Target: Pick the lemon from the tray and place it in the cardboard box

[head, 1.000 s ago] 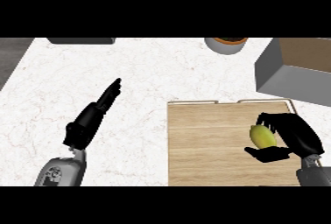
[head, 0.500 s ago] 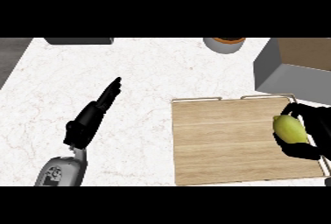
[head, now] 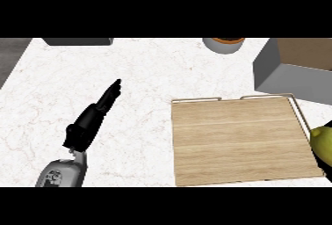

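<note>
A white, faintly veined marble tabletop (head: 149, 74) fills most of the frame. At lower right a flat rectangular tray (head: 236, 143) of pale wood grain is seen, with thin metal handles along its upper edge; nothing is seen lying on its boards.

The lemon (head: 322, 141) is found at the right edge of the frame, just past the tray's right rim. It is yellow-green, smooth and oval, and is partly cut off by the frame edge. Its long axis appears to run roughly up and down the frame, though the cropping leaves this uncertain. A sliver of the black right hand (head: 324, 160) is visible just below the lemon; whether its fingers are curled round the fruit cannot be told.

The box (head: 285, 72) is noted at upper right, with grey outer walls and a brown cardboard interior.

The left hand (head: 94, 116) is seen at left of centre, fingers straight and pressed together, pointing toward the upper right, holding nothing.

A round grey pot (head: 224, 44) stands at the top edge.
</note>
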### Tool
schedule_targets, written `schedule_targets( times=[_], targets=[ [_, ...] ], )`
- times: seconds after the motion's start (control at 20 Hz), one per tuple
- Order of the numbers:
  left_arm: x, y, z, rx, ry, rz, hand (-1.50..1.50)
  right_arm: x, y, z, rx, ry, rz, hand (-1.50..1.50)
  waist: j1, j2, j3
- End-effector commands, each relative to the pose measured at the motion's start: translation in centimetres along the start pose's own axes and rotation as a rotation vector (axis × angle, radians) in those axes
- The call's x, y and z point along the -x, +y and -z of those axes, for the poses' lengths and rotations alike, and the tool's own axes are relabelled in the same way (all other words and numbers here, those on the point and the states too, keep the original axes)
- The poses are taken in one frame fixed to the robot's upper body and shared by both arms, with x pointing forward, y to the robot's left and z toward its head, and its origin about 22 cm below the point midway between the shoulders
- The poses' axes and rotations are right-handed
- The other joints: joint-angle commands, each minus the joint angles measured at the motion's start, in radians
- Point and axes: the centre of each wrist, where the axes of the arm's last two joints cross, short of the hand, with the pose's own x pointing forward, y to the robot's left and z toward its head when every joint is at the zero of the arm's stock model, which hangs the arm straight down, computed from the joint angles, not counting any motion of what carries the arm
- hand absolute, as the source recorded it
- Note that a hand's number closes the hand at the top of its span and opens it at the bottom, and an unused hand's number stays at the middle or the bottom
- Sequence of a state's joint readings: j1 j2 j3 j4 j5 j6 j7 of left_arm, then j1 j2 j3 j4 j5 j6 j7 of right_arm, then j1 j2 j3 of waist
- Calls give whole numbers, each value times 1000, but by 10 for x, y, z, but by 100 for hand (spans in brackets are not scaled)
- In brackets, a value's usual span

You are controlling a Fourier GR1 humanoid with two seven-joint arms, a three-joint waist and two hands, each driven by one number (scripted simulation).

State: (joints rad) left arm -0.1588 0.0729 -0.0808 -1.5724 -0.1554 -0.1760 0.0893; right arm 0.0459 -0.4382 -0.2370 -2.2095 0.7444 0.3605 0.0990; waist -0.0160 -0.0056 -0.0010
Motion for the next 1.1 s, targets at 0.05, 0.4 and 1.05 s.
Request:
schedule_targets(
  times=[0.05, 0.4, 1.05],
  targets=[
    [-8, 14, 6, -21, -5, 3, 0, -10, -41, -20, 90, 56, 64, 150, 2, 1, 0],
    [-11, 0, 16, 22, -5, 3, 0, -2, -73, 29, 163, 175, 81, 150, 20, 6, 0],
    [11, -1, 13, 25, -17, -1, 0, 40, -70, 114, 181, 229, 116, 150, 24, 8, 1]
  ],
)
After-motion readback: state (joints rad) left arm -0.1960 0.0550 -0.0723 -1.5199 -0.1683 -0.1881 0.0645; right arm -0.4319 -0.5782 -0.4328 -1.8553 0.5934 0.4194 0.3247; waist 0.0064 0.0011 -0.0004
